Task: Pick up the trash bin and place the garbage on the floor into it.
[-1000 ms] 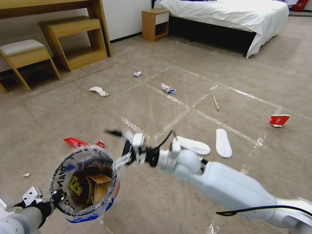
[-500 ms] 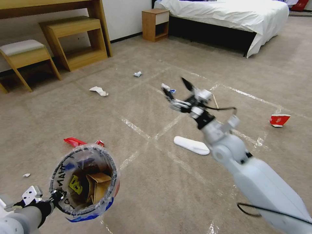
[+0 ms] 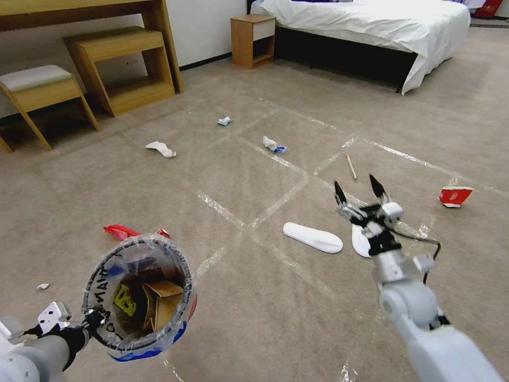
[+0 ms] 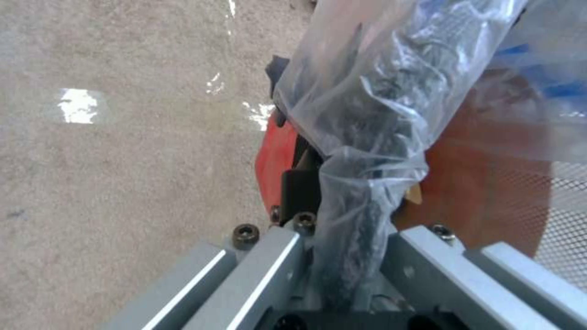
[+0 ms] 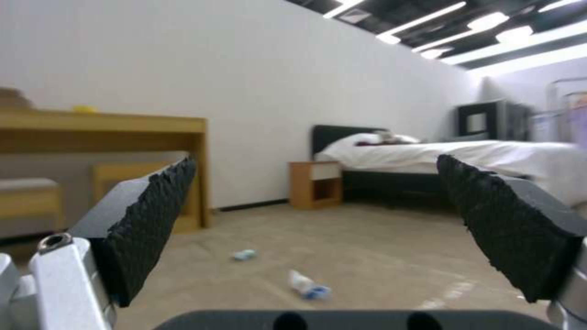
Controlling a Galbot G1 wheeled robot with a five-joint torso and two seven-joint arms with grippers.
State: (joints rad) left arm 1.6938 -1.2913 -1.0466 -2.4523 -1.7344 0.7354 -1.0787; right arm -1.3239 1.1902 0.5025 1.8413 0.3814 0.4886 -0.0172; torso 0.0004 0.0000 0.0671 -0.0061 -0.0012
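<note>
Carpeted floor [image 3: 275,297] with shiny tape lines spreads before you, a bed [image 3: 366,21] at the far wall. At lower left, your left hand [image 3: 93,321] is clamped on the rim of the trash bin [image 3: 139,297], its red wall pinched through the clear liner; black lettering on the bag is only partly readable. A brown cardboard box [image 3: 159,302] sits inside. Open carpet lies between. To the right, your right hand [image 3: 358,192] hovers spread wide and empty over one white slipper [image 3: 360,241], the other slipper [image 3: 312,237] just beside.
</note>
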